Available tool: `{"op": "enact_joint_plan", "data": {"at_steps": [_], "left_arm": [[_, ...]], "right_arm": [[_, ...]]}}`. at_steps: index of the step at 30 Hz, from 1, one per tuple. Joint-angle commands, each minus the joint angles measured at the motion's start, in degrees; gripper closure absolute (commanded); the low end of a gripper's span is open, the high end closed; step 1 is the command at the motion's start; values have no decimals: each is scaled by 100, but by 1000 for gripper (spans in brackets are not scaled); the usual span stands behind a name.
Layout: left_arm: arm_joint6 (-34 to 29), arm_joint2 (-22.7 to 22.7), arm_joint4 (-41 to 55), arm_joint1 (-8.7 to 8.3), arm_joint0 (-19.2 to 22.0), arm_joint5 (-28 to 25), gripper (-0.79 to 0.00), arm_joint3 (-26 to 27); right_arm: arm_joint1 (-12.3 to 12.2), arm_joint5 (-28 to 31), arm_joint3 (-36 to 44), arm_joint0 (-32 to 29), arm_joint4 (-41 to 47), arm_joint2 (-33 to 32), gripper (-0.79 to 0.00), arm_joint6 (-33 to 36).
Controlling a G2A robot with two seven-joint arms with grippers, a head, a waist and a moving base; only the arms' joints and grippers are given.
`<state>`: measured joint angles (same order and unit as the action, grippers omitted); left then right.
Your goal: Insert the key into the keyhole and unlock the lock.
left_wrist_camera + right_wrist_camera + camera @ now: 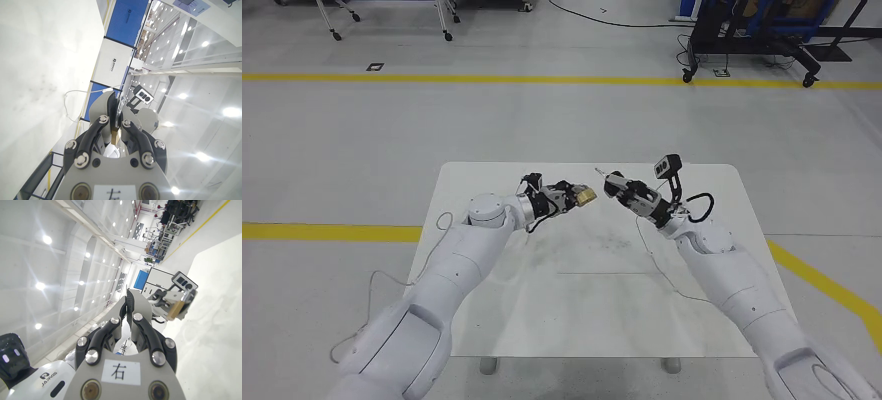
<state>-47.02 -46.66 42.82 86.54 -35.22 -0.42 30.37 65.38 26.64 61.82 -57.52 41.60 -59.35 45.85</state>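
Lock (585, 196) of brass sits pinched in the left gripper (575, 195), up above the white tabletop (592, 300). Right gripper (609, 181) squeezes the thin key (599, 172) tight. The key's tip is near the lock, with a gap between them.

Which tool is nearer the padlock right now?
Left. The left tool is clamped on the padlock; the right tool, holding the key, faces it across a gap.

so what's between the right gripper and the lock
Nothing: in the top view a short open gap separates the right gripper from the lock held by the left gripper, with bare table beneath.
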Motion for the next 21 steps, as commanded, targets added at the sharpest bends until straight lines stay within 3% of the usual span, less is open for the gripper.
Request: {"op": "enact_joint_plan", "data": {"at_steps": [1, 3, 21], "left_arm": [[181, -129, 16, -55, -74, -22, 0, 175], [181, -129, 16, -55, -74, -22, 0, 175], [280, -136, -1, -54, -153, -7, 0, 279]], "right_arm": [[-130, -665, 648, -406, -196, -307, 0, -204], [-211, -997, 1144, -689, -312, -510, 0, -298], [-216, -1167, 1383, -773, -556, -509, 0, -428]]}}
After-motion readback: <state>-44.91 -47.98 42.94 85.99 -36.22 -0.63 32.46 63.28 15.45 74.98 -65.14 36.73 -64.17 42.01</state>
